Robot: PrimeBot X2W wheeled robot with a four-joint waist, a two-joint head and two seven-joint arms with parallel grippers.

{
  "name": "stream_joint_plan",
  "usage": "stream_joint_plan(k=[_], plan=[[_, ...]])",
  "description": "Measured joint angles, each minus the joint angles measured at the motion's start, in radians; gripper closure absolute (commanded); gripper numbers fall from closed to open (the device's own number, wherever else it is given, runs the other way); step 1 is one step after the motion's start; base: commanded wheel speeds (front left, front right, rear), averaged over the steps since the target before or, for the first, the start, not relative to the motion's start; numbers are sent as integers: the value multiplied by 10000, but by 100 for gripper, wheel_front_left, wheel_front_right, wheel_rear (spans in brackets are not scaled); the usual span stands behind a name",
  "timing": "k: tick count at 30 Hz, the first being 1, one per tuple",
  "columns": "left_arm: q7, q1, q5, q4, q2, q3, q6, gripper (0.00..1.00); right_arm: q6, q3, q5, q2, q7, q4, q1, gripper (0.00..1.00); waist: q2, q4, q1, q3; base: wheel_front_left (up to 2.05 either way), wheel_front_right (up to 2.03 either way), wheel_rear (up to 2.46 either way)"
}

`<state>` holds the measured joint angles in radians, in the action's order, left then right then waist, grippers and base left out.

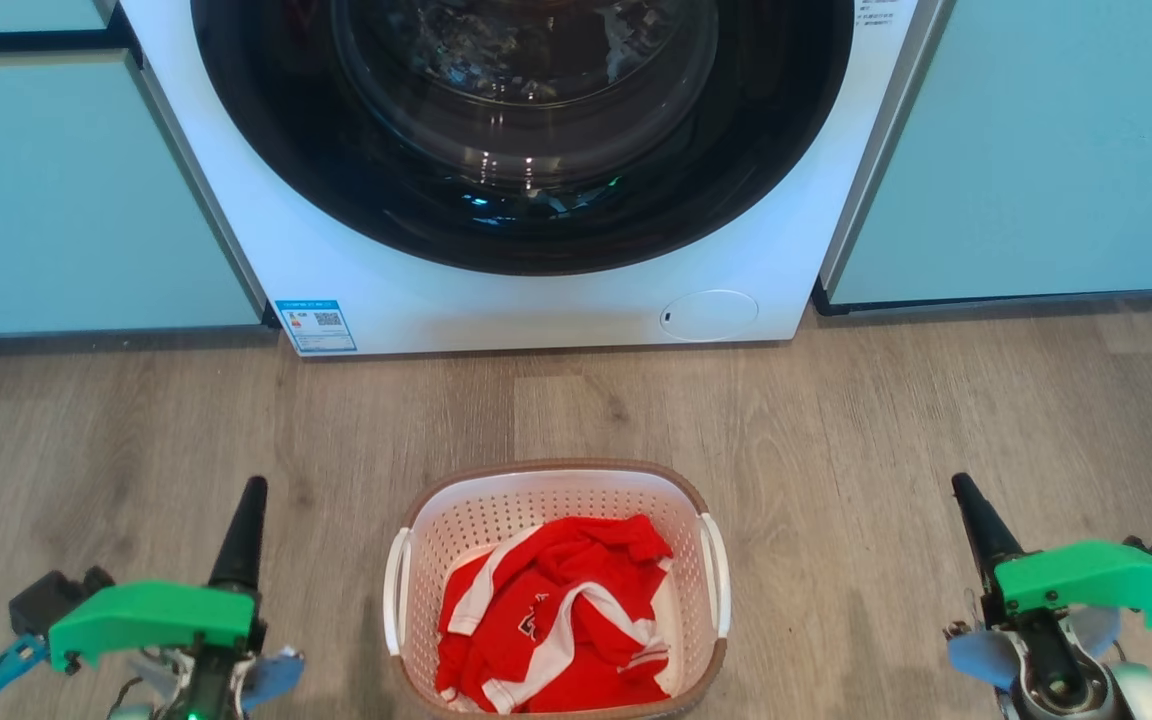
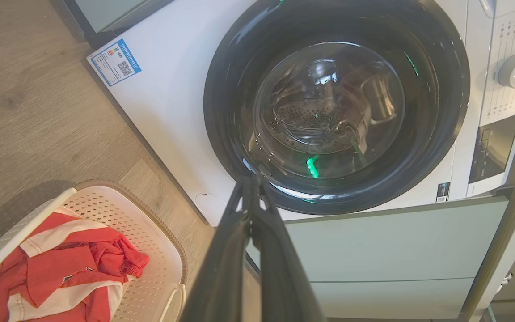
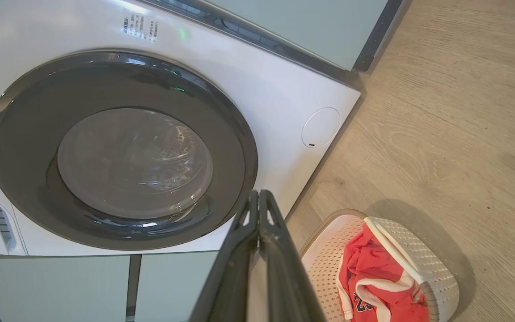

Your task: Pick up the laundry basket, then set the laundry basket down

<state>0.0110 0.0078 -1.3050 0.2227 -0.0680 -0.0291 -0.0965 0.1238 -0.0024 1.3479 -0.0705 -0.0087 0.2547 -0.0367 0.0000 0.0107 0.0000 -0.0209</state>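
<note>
while the cream perforated plastic laundry basket (image 1: 496, 512) sits on the pale wood floor (image 1: 836, 440), the left end effector (image 1: 248, 510) and right end effector (image 1: 972, 512) hover clenched, empty, either side; looks light, stiff, best taken by its white side handles (image 1: 395, 590).

Laundry basket (image 1: 556, 467): on floor (image 1: 836, 420), between left gripper (image 1: 252, 490) and right gripper (image 1: 964, 490), apart from both (garment (image 1: 556, 610) lies inside). Washing machine (image 1: 536, 300): ahead of both grippers, beyond it.

Head camera downward, wrist cameras share washer (image 2: 172, 103)
</note>
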Motion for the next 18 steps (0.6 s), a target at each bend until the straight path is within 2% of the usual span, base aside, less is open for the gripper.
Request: stream_joint_plan(k=[18], plan=[[-525, -380, -2067, 259, 4, 399, -111, 100, 0, -529, 1770, 2, 512, 119, -19, 100, 0, -67, 0, 112, 0, 0, 0]])
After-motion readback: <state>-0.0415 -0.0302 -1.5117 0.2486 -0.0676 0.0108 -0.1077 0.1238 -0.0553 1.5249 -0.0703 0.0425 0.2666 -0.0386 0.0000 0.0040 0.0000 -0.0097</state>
